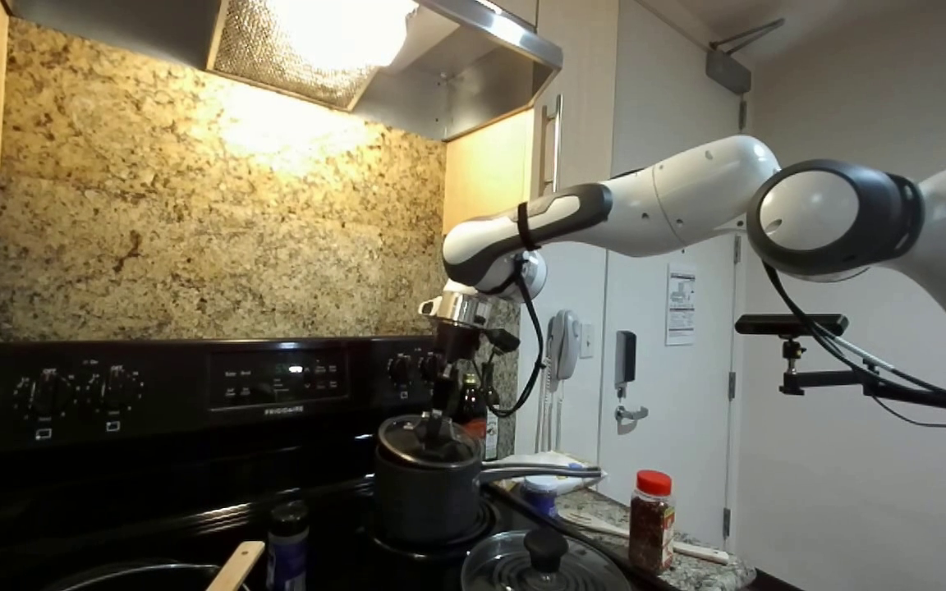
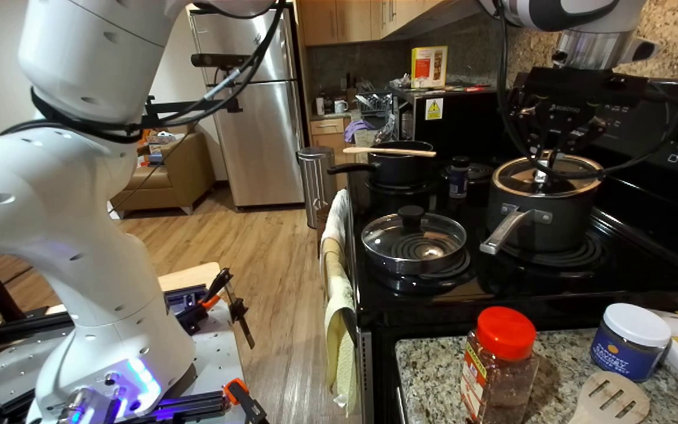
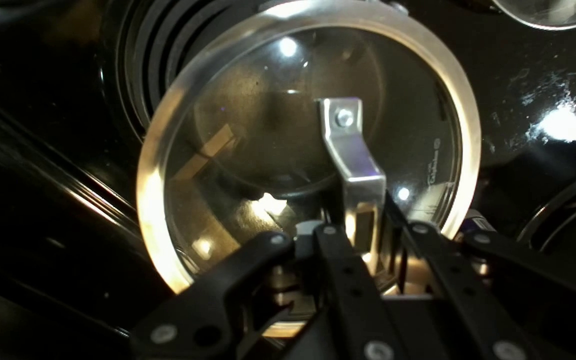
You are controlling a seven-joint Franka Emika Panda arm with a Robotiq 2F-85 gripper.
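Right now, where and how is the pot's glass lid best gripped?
I'd take the glass lid by its metal handle, from above, jaws across its narrow width, as the gripper holds it now. The handle is a slim strap arching up off the glass; the broad round rim looks harder to pinch.

Pot lid (image 3: 273, 135) made of glossy glass, edged with shiny metal; lid handle (image 3: 360, 155) formed of smooth, polished metal. Pot (image 2: 559, 232) finished smooth and matt. Hand (image 1: 438, 423) finished mostly matt. Stove (image 2: 486, 284) coated smooth and glossy. Desk (image 2: 433, 365) topped in stone. Spatula (image 2: 612, 406) made of matt wood.
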